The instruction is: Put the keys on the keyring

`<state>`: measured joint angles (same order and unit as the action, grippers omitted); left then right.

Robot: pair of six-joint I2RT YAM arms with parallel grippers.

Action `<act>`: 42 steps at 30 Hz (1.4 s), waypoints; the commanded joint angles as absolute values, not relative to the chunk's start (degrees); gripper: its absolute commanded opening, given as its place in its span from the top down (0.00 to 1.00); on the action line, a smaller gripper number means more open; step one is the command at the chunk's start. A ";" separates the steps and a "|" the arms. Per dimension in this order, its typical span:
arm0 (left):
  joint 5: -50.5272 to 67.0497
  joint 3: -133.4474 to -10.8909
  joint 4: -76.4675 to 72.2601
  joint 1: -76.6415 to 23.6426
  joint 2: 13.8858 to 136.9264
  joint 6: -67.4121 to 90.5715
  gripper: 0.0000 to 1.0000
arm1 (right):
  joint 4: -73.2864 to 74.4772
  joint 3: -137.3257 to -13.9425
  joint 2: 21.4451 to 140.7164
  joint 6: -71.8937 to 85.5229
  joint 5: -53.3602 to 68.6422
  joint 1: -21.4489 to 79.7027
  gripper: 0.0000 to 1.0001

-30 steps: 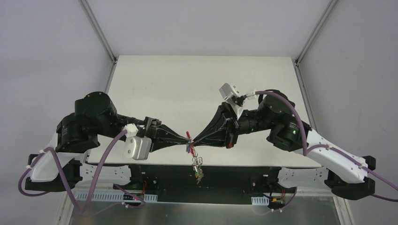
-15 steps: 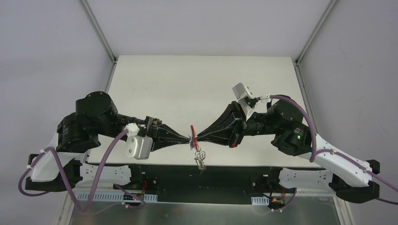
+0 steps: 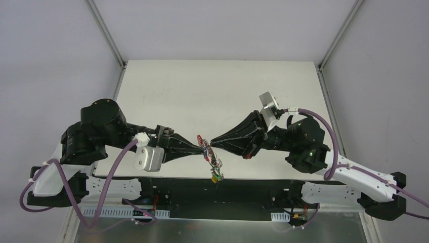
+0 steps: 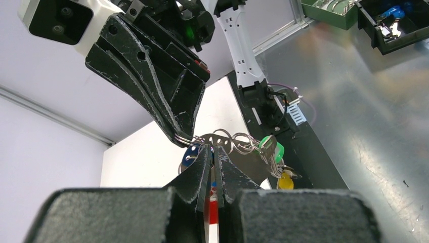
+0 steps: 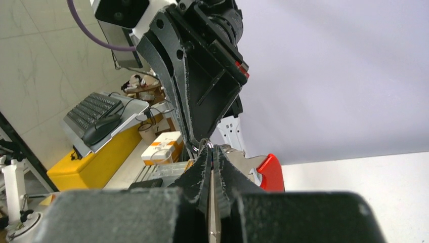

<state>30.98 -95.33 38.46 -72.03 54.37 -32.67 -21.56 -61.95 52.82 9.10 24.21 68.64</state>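
keyring: bunch with a red curved plastic clip (image 5: pixel 271 172), a grey flat piece (image 5: pixel 242 166) and a short chain of small silver rings (image 4: pixel 233 142). The keyring (image 3: pixel 216 163) is held in the air between the two gripper tips.
location: over the near part of the white table (image 3: pixel 217 91), not touching it. In the top view the chain sags from the tips toward the near edge.
left gripper: black two-finger left gripper (image 3: pixel 202 147), fingers pressed together and clamped on the keyring. Red shows between the fingers in its own wrist view.
right gripper: black two-finger right gripper (image 3: pixel 212 143), fingers closed, pinching a silver ring of the same bunch at its very tip.
tips: left and right meet nose to nose, nearly touching.
keys: small metal keys (image 3: pixel 217 177) with coloured plastic heads, all hanging with the bunch.
green-headed key (image 4: pixel 270 147): at the free end of the chain.
yellow-headed key (image 4: pixel 286 180): just below the green one.
blue-headed key (image 4: pixel 191 155): right beside the tips, at the left gripper's fingertip.
threading: can't tell which ring each key sits on, too small.
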 commanded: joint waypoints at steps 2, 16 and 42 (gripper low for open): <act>30.65 -96.00 36.34 -72.45 54.13 -32.72 1.00 | -34.96 -61.38 51.11 10.70 17.94 69.35 1.00; 18.32 -82.82 15.79 -72.47 50.67 -33.73 1.00 | -39.70 -62.00 52.99 7.06 9.99 73.28 1.00; 15.09 -79.28 9.99 -72.47 43.41 -24.93 0.78 | -34.98 -62.23 50.69 0.37 9.95 74.71 1.00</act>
